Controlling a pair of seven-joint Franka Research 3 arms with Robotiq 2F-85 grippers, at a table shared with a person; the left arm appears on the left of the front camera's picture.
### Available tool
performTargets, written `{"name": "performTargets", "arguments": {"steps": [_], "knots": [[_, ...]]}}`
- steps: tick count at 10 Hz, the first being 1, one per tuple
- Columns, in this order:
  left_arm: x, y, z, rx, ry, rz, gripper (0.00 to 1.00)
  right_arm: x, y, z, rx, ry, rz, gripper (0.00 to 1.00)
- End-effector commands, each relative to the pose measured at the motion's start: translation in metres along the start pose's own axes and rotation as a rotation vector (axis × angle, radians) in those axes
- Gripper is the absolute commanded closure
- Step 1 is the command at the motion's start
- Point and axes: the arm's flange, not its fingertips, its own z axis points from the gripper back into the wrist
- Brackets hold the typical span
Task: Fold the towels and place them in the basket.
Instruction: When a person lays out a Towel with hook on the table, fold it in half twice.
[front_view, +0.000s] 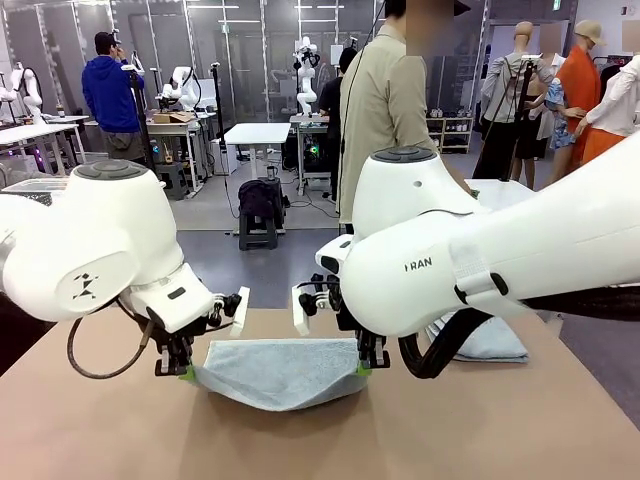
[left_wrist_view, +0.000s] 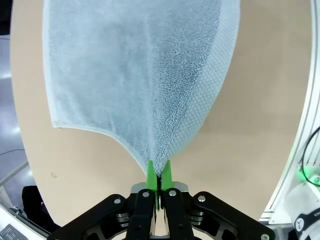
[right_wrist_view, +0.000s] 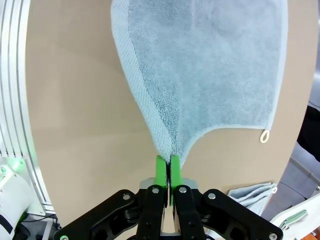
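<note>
Pressed together: left jaws, right jaws each pinching one towel (front_view: 280, 372) corner, thin bite. Towel mid-desk (front_view: 100, 430), sagging between them, rest lying flat. I worry: uneven pull slips corner off pads (left_wrist_view: 151, 176), fold lands skewed. Second towel (front_view: 490, 340) at desk's right edge.

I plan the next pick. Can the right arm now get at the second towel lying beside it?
Probably not yet: the right gripper is shut on a corner of the lifted towel, which the left gripper holds too. The second towel lies near, with bare table between.
</note>
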Motion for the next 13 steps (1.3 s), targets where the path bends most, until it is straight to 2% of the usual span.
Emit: {"name": "performTargets", "arguments": {"steps": [1, 6, 10, 13], "knots": [[0.006, 0.025, -0.002, -0.010, -0.012, 0.016, 0.96, -0.005, -0.026, -0.004, 0.017, -0.009, 0.018, 0.96], [0.024, 0.069, -0.027, -0.035, 0.020, 0.041, 0.96, -0.006, -0.078, -0.029, 0.062, -0.072, 0.022, 0.96], [0.010, 0.101, -0.038, -0.028, 0.025, 0.119, 0.96, -0.016, -0.104, -0.037, 0.070, -0.060, 0.014, 0.96], [0.002, 0.122, -0.047, -0.021, 0.008, 0.117, 0.96, -0.024, -0.121, -0.047, 0.067, -0.090, 0.047, 0.96]]}}
